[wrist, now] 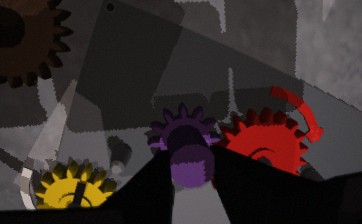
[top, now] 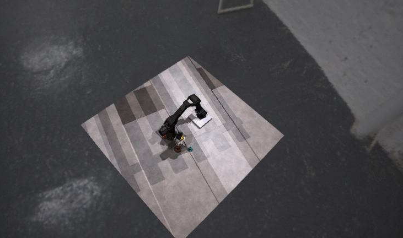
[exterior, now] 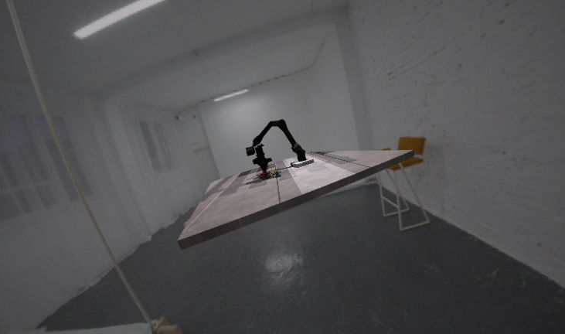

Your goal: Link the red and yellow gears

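The gripper's (wrist: 192, 167) narrowly parted fingers pinch the purple gear (wrist: 184, 131) by its knob, over the board (wrist: 132, 60) beside the red gear (wrist: 267, 137). Whether it sits flat is unclear. Black fingers partly cover the red gear; the yellow gear (wrist: 72, 187) (top: 182, 138) and brown gear (wrist: 29, 42) (top: 177, 149) are cut off in the wrist view. The top view shows the brown gear whole, plus a teal gear (top: 190, 149) (exterior: 277, 174), which the wrist view lacks.

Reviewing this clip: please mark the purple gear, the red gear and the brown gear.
Purple gear (wrist: 189, 122): wrist view, on its toothed disc.
Red gear (wrist: 262, 136): wrist view, on its upper face.
Brown gear (top: 175, 149) (wrist: 34, 47): top and wrist views, on its toothed disc.
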`<state>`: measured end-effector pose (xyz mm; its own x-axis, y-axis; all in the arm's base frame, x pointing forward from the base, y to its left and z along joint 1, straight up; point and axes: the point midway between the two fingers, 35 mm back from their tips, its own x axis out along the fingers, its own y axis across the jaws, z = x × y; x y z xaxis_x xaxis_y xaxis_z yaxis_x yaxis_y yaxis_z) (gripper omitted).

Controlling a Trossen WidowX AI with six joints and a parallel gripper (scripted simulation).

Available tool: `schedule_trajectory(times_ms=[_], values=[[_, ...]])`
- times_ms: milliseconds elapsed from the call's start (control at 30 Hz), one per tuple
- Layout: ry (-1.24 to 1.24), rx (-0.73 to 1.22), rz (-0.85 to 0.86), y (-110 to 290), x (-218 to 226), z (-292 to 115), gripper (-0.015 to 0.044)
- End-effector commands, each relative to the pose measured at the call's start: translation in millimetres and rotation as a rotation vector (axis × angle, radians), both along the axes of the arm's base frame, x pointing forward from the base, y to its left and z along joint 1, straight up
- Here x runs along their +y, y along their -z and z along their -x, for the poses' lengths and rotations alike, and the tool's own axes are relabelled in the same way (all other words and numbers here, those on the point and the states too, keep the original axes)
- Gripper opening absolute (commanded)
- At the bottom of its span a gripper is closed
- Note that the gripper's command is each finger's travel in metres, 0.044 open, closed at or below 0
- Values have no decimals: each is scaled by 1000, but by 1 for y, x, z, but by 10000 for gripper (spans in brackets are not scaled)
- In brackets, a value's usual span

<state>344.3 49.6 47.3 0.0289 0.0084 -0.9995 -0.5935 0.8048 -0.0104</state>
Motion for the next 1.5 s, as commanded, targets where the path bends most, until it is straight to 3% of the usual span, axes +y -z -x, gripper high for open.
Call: schedule_trajectory(times_ms=[0, 633, 900, 1100, 1467], values=[[-8, 4, 5, 2, 0, 1, 0], [-479, 1, 17, 2, -1, 0, 0], [-401, 2, 15, 2, -1, 1, 0], [-329, 2, 13, 0, -1, 1, 140], [-228, 3, 11, -45, -1, 2, 140]])
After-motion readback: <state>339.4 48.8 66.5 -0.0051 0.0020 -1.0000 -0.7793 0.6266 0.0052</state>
